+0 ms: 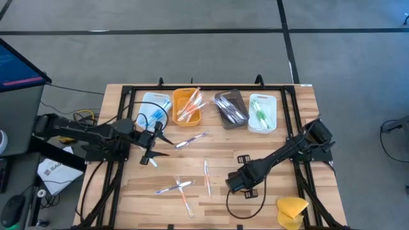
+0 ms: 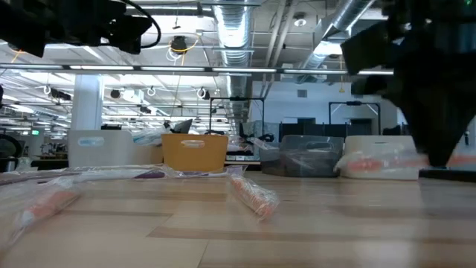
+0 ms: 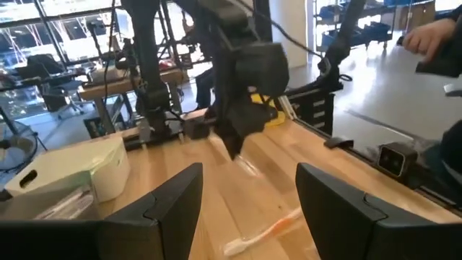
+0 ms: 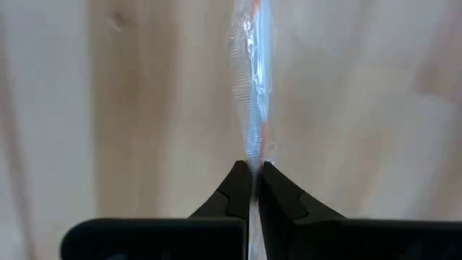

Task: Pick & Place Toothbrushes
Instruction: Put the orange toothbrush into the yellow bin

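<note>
Several wrapped toothbrushes lie flat on the wooden table: one (image 1: 190, 140) mid-table, one (image 1: 207, 177), and crossed ones (image 1: 174, 187) near the front. My right gripper (image 1: 238, 183) points down right of them, shut on a clear-wrapped toothbrush with orange in it (image 4: 253, 108); in the high view the arm hides this brush. My left gripper (image 1: 155, 145) hovers open and level at mid-left, holding nothing; an orange toothbrush (image 3: 268, 230) lies on the table ahead of it. My right gripper pinches one end of the wrapped toothbrush (image 4: 253, 167) between its two fingertips, coming from above and pointing down. The brush runs on past the fingers in line with them. In the left wrist view its wrapper (image 3: 249, 167) slants down from the fingers toward the table; whether its far end touches, I cannot tell.
Four small trays stand in a row at the back: white-blue (image 1: 153, 107), orange (image 1: 186, 106), dark (image 1: 231, 108) and white (image 1: 262, 113), each with toothbrushes in it. A yellow sponge (image 1: 291, 211) sits at the front right corner. A person's hand (image 3: 426, 36) shows beyond the table.
</note>
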Controlling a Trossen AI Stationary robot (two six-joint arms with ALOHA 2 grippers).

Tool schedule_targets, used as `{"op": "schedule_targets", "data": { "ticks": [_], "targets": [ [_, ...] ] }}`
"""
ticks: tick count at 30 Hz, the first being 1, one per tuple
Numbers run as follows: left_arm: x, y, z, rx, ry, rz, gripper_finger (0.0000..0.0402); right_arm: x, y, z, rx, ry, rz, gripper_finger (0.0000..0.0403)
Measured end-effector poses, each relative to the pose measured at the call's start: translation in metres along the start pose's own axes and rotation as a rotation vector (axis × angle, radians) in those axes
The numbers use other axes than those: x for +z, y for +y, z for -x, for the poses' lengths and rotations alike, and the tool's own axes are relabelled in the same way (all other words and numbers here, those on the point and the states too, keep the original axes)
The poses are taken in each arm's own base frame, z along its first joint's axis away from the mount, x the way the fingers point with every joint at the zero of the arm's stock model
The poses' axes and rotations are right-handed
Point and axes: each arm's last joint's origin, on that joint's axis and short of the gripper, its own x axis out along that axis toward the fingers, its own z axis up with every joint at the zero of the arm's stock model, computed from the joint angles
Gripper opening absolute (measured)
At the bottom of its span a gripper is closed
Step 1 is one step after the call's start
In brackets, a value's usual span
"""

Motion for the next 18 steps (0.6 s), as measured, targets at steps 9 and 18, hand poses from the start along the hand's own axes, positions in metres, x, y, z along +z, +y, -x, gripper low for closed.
{"op": "schedule_targets", "data": {
  "ticks": [9, 18],
  "targets": [
    [-0.003, 0.004, -0.023, 0.008, -0.087, -0.026, 0.0218, 0.024, 0.013, 0.060, -0.159, -0.203, 0.018, 0.0001],
    [-0.012, 0.001, -0.048, -0.002, -0.194, -0.050, 0.0218, 0.046, 0.028, 0.108, -0.461, -0.614, -0.056, 0.0001]
  ]
}}
